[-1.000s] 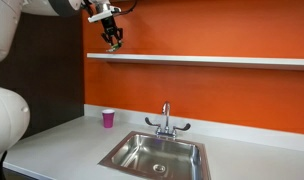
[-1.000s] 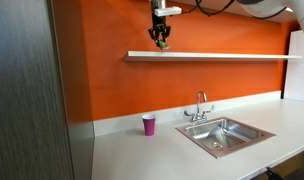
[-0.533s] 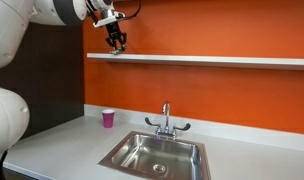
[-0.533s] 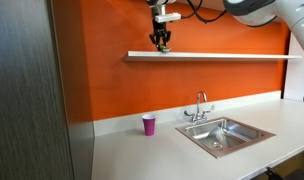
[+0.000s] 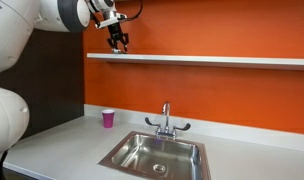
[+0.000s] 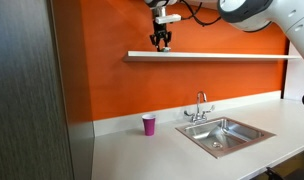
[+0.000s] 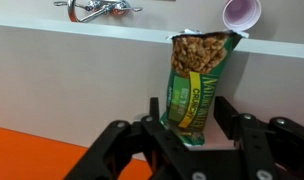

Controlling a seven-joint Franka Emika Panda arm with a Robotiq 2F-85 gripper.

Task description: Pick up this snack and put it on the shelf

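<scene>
Robot body at the moment shown. My arm [image 5: 42, 15] is raised high and stretched out sideways; in both exterior views its white links run along the top edge of the frame, and a lower white link [image 5: 2, 115] fills one side. The wrist [image 6: 162, 16] is bent so that the black gripper [image 5: 118, 44] hangs down at a tilt, fingertips lowest. In the wrist view the gripper [image 7: 188, 108] shows two dark fingers [image 7: 153, 112], upright and parallel, standing close on either side of the snack [image 7: 200, 60]. Whether they press on it or stand just clear of it I cannot tell.
</scene>
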